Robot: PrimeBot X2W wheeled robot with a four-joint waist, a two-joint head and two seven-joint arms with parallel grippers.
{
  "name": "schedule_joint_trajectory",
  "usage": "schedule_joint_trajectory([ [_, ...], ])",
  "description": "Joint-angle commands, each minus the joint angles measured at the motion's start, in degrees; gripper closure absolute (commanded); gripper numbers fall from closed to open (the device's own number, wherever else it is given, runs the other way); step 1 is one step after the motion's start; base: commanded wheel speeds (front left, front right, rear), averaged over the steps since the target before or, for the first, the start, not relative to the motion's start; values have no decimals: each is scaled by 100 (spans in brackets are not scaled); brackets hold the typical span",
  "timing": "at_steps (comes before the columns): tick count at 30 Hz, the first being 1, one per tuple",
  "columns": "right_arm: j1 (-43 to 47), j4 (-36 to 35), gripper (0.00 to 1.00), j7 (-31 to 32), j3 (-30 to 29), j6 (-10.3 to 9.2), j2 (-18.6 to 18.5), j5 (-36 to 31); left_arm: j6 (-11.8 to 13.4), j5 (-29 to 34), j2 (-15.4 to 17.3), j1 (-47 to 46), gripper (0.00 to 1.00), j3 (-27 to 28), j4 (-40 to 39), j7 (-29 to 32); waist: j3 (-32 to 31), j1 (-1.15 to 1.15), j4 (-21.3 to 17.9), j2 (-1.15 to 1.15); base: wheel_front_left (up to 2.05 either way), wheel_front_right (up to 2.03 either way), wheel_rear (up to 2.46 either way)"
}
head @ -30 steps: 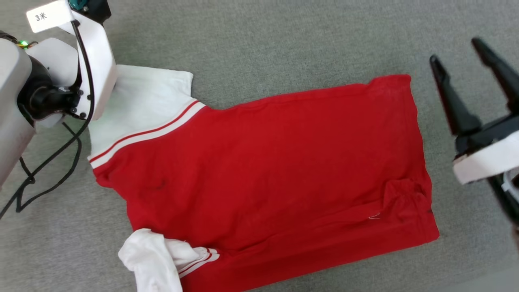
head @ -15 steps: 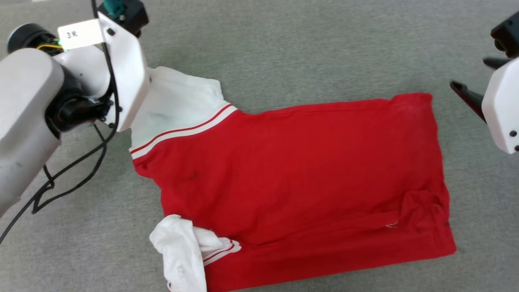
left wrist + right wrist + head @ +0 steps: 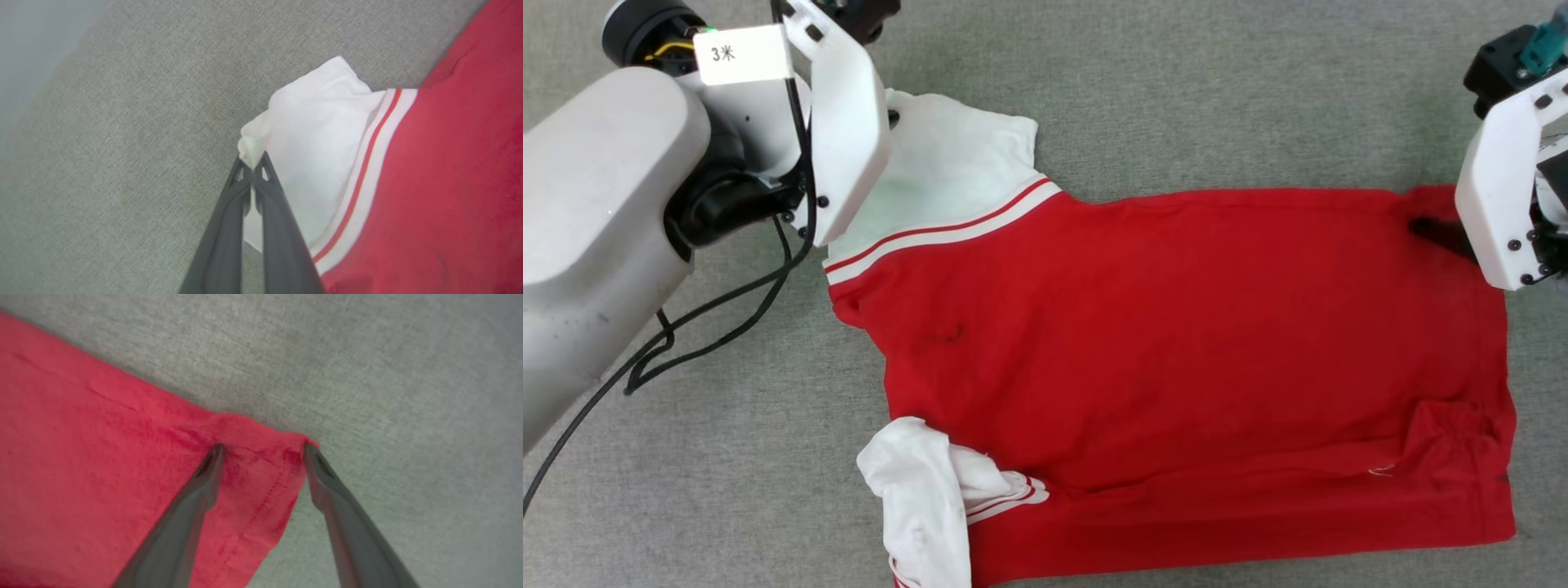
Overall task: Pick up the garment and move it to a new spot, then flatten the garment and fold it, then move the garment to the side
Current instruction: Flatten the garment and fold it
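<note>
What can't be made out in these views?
1. Head view: where the shut left tool pinches the red soft jersey shirt, hidden behind a white wrist plate.
2. Head view: bunched lower white sleeve, cropped by the bottom edge.
3. Right wrist view: whether the open right tool touches the shirt's hem corner; tips blurred.

This looks like a robot test room or lab rather than a home, though little of the room shows. A plain grey, felt-like covering (image 3: 1143, 98) runs to the edges in the head view, but ends at a paler, smooth area in the left wrist view (floor carpet or a covered worktop, it cannot be told). The bare white arm (image 3: 596, 212) carries a marked paper label (image 3: 742, 54), and a loose black cable (image 3: 666, 339) loops down from it. One shirt (image 3: 1176, 343) lies spread on the grey.
</note>
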Motion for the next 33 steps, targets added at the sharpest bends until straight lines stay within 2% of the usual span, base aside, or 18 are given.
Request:
schedule_joint_trajectory([
  [1, 219, 121, 0, -9, 115, 0, 77, 58, -9, 3, -7, -62, 100, -31, -20, -26, 50, 0, 49, 0, 0, 0, 0],
  [6, 591, 366, 0, -297, 375, 0, 176, 326, -9, -56, 61, -112, 100, -197, 7, -184, 19, 0, 69, 0, 0, 0, 0],
  [7, 569, 370, 64, -414, 365, 0, 176, 357, -10, -78, 76, -96, 100, -213, 28, -237, -23, 0, 60, 0, 0, 0, 0],
  [8, 527, 365, 100, -537, 360, 0, 166, 372, -10, -99, 93, -78, 100, -227, 43, -298, -76, 0, 47, 0, 0, 0, 0],
  [14, 372, 266, 100, -1274, 301, 0, -50, 572, -10, -274, 247, 127, 100, -331, -1, -713, -614, 0, -3, 0, 0, 0, 0],
  [22, 922, -145, 100, -2159, 471, -1, -481, 919, 16, -423, 670, 694, 100, -527, -600, -1155, -1458, 0, -11, 0, 0, 0, 0],
  [33, 2177, -769, 100, -2897, 475, -1, -1066, 1117, 638, -535, 1576, 1940, 100, -748, -2031, -1606, -2123, 0, -42, 0, 0, 0, 0],
])
